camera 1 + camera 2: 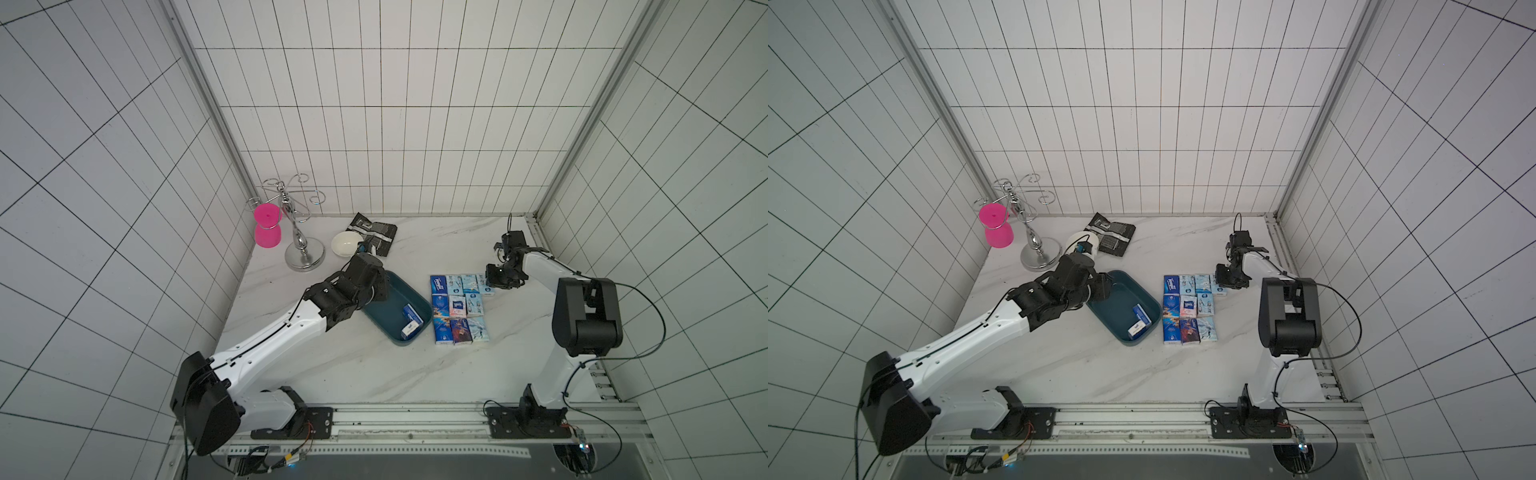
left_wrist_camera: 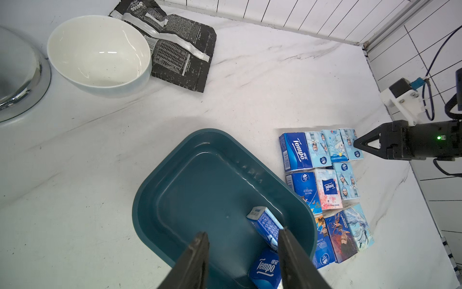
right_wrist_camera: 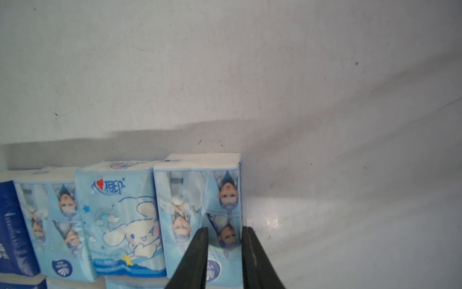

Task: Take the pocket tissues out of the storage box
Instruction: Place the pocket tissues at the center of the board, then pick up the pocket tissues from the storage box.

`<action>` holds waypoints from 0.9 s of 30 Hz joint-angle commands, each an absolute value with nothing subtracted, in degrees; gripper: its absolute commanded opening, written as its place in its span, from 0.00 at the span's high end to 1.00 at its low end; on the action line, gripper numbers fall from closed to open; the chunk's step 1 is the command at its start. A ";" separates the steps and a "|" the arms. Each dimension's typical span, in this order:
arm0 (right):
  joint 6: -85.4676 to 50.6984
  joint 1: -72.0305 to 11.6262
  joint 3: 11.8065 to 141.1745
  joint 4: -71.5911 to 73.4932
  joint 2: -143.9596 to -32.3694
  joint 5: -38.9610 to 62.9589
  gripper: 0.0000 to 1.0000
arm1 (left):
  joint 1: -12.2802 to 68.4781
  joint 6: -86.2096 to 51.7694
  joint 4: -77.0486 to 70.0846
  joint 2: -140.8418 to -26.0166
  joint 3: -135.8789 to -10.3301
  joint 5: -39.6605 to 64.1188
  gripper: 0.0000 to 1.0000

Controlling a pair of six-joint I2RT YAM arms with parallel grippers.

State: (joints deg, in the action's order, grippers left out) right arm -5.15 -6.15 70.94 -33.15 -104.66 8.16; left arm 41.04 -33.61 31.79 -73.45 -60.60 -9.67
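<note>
The dark teal storage box lies mid-table with two blue pocket tissues in its near corner, one leaning on the wall and one labelled Tempo. My left gripper hangs open over the box's far end, holding nothing. Several more packets lie in a tidy grid right of the box. My right gripper is down at the grid's back right packet. Its jaws stand a narrow gap apart astride that packet's outer half. Whether they press it does not show.
A white bowl and a black-and-silver pouch lie behind the box. A chrome hook stand with a pink cup stands at the back left. Tiled walls close in the back and both sides.
</note>
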 commanded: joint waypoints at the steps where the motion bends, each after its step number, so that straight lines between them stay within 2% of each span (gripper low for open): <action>1: -6.37 -6.59 72.93 -35.87 -100.80 6.91 0.70 | 40.78 -33.15 30.40 -72.67 -59.85 -10.58 0.52; 7: -6.42 -6.60 73.91 -37.94 -92.64 6.02 0.67 | 40.84 -32.61 28.80 -76.58 -60.07 -7.04 0.52; 14: -6.94 -8.89 71.62 -38.35 -86.05 9.30 0.65 | 42.89 -31.29 29.79 -87.16 -63.50 -3.78 0.51; 20: -6.77 -11.84 71.09 -38.76 -85.69 8.07 0.64 | 47.11 -33.89 30.82 -93.10 -65.55 -5.07 0.48; 27: -6.68 -13.26 71.02 -38.40 -86.03 8.44 0.63 | 47.99 -36.22 29.49 -95.81 -66.07 -5.56 0.45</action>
